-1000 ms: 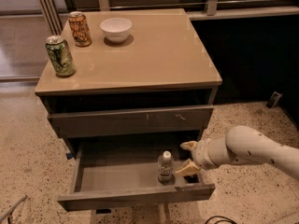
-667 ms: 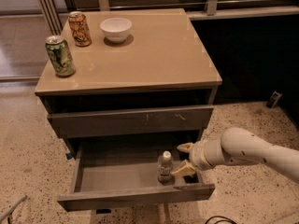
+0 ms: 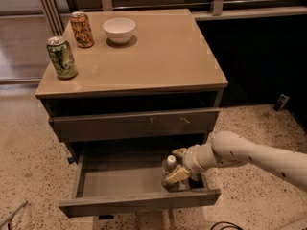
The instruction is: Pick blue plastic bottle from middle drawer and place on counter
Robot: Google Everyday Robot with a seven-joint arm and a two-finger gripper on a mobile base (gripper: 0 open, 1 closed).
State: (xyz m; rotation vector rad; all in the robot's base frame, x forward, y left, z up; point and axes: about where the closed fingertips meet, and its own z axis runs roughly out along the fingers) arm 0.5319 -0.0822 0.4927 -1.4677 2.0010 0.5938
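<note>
The blue plastic bottle [image 3: 170,163], clear with a white cap, stands upright in the right front corner of the open middle drawer [image 3: 139,203]. My gripper [image 3: 177,164] reaches in from the right at the end of the white arm. Its tan fingers [image 3: 176,175] straddle the bottle, one behind it and one in front, and are still spread. The bottle rests on the drawer floor. The glossy tan counter [image 3: 153,56] is the cabinet's top, above the drawers.
On the counter a green can [image 3: 62,57] stands at the front left, an orange can [image 3: 82,29] behind it and a white bowl [image 3: 119,29] at the back middle. The closed upper drawer front [image 3: 134,123] has pale scratches. A small dark object [image 3: 281,102] lies on the floor at right.
My gripper has moved a little to the left, so the bottle now stands between its fingers. The bottle, the drawer and the counter items have not moved.
</note>
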